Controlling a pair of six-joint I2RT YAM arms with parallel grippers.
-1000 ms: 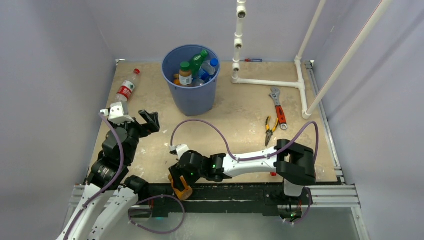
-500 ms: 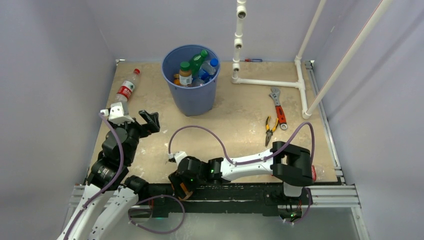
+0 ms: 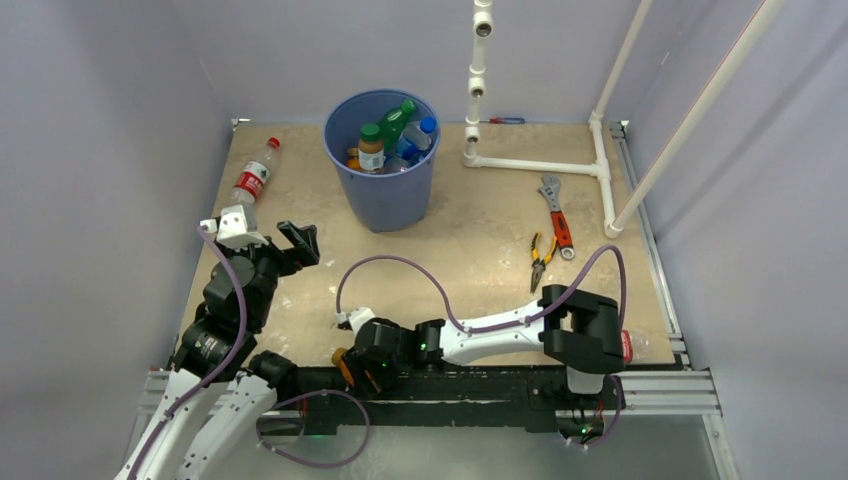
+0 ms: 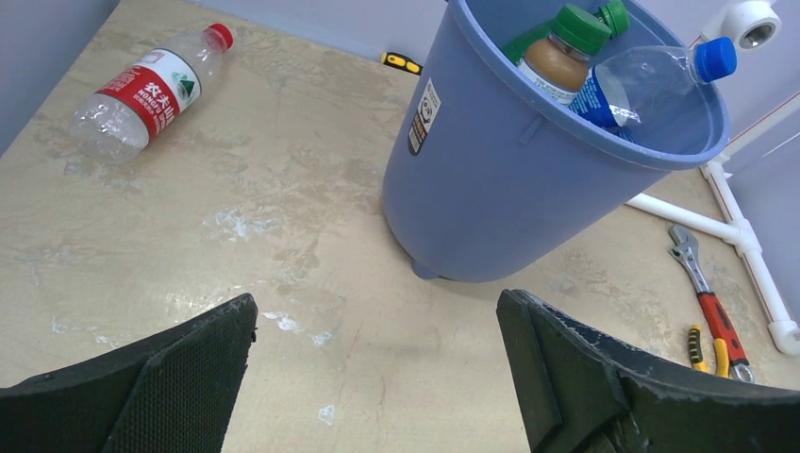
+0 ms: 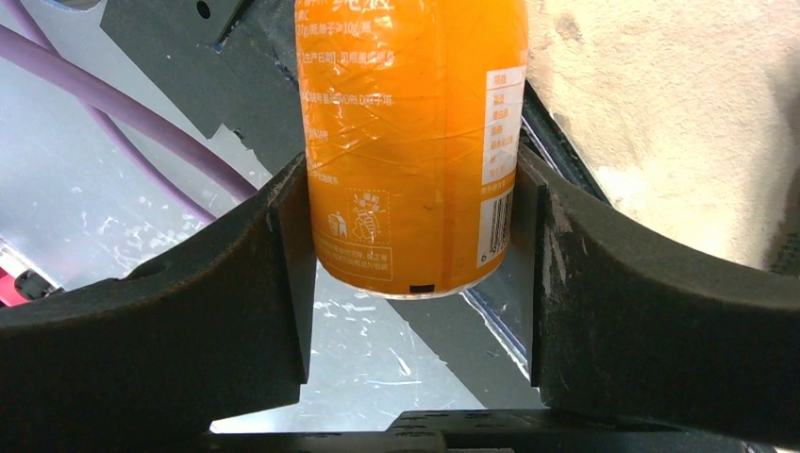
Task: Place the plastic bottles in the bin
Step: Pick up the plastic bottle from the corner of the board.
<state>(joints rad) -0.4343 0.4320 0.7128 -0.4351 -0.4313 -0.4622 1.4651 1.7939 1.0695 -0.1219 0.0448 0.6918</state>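
Bottles (image 3: pixel 372 148) in the bin (image 3: pixel 385 203), another bottle (image 3: pixel 252 180) left of it

Bottles (image 4: pixel 141 90): at least six countable, three in one bin (image 3: pixel 385 195); wrench (image 3: pixel 555 215): one; pliers (image 3: pixel 540 260): one

You are seeing glossy, crinkled plastic film wrapping the orange bottle (image 5: pixel 410 94), and the jaws of the right gripper (image 5: pixel 410 189) are showing matt black, grainy pads against it. The bin (image 4: pixel 491 189) is showing smooth blue plastic with a soft sheen. The table (image 4: pixel 283 236) is looking like rough, scuffed, matt beige board. The red-labelled bottle (image 4: pixel 141 90) is glinting as clear, dented plastic.
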